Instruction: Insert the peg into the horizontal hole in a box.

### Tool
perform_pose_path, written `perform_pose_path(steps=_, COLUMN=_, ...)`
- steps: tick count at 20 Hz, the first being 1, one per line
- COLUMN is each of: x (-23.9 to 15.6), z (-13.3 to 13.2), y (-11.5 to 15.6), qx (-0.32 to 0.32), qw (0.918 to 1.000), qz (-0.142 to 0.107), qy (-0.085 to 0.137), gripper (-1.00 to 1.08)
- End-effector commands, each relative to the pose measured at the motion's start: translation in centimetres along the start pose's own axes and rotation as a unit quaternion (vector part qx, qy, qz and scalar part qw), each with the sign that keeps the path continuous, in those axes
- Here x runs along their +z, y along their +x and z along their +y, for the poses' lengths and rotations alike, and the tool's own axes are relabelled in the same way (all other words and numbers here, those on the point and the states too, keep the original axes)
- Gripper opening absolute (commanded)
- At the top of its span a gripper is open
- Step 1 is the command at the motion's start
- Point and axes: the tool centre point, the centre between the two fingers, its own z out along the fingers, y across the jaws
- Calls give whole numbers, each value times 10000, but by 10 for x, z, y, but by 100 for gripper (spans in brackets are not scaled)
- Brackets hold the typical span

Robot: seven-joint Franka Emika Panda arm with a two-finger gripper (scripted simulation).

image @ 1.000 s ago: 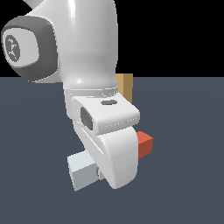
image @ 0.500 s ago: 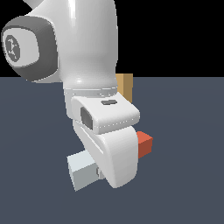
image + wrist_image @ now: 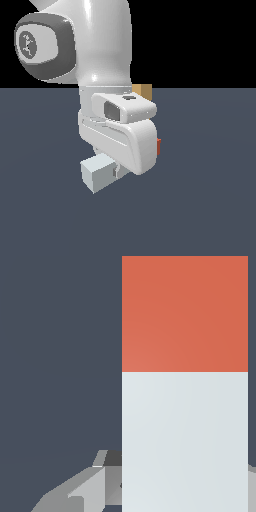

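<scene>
**Presently: peg at the arm, box far behind**

Item 1 – peg (image 3: 100,172). Square bar, pale grey-white w/ red-orange end. Exterior view: grey end pokes out below-left of the arm's wrist housing, a sliver of red end shows at the housing's right edge; middle hidden by the arm. Wrist view: peg (image 3: 185,406) fills much of the frame, colour change sharp and straight across.

Item 2 – fingers (image 3: 95,483). Grey finger parts seen on both sides of the peg's white section, the right one just a sliver at frame edge. Contact w/ the peg not visible; can't tell how far apart they stand or whether they grip.

Item 3 – box (image 3: 142,91). Tan; only a top corner shows behind the arm, well apart from the peg. Hole not visible.

Item 4 – counter (image 3: 210,200). Dark blue-grey, flat. Whether peg rests on it or hangs above: can't tell.
</scene>
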Motion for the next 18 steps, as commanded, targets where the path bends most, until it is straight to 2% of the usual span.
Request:
perform_pose_path(steps=1, x=-11, z=-14, y=11, qx=-442, qw=9990, qz=16, qy=-20, gripper=-100)
perform_pose_path(steps=9, x=-39, z=-65, y=29, qx=-1822, qw=9833, qz=13, qy=-23, gripper=-100)
perform_pose_path(steps=14, x=-47, z=-82, y=32, qx=-2242, qw=9745, qz=14, qy=-21, gripper=-100)
perform_pose_path(steps=18, x=-50, z=-87, y=32, qx=-2354, qw=9719, qz=14, qy=-19, gripper=-100)
